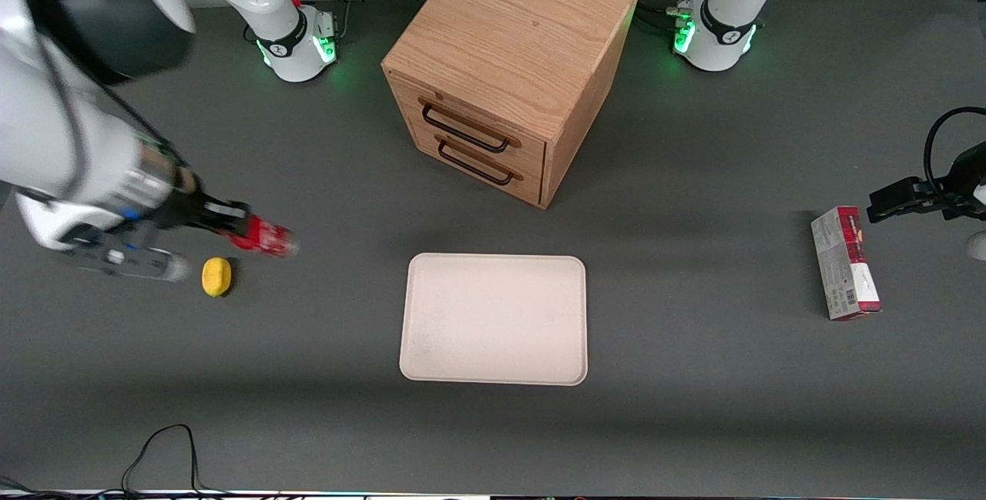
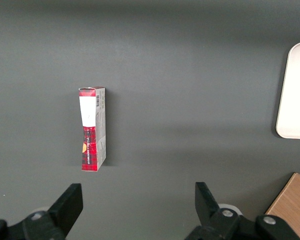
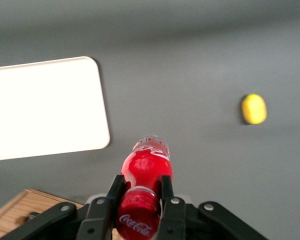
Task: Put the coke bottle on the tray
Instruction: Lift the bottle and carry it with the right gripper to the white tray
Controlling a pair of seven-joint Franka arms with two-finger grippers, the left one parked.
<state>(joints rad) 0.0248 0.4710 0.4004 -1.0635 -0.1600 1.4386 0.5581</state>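
We see the right arm's black two-finger gripper (image 3: 140, 200) closed around the neck of the small slim red coke bottle with white script (image 3: 145, 187), one finger (image 3: 106, 206) pressing each side just below the red cap. The bottle hangs in the air above the dark grey table (image 1: 693, 407), held clear of it. In the front view the gripper (image 1: 231, 224) carries the bottle (image 1: 266, 236) with its long axis roughly upright, the base pointing down toward the table and the cap end buried between the fingers.

Taking the tray as our landmark, the bottle is well apart from it, toward the working arm's end of the table. The small yellow lemon-shaped object (image 1: 216, 276) lies on the table near the bottle, also well apart from the tray. The wooden two-drawer box (image 1: 508, 68) stands farther from the front camera than the tray. The red-and-grey rectangular carton (image 1: 845, 263) lies well apart from the tray, toward the parked arm's end.
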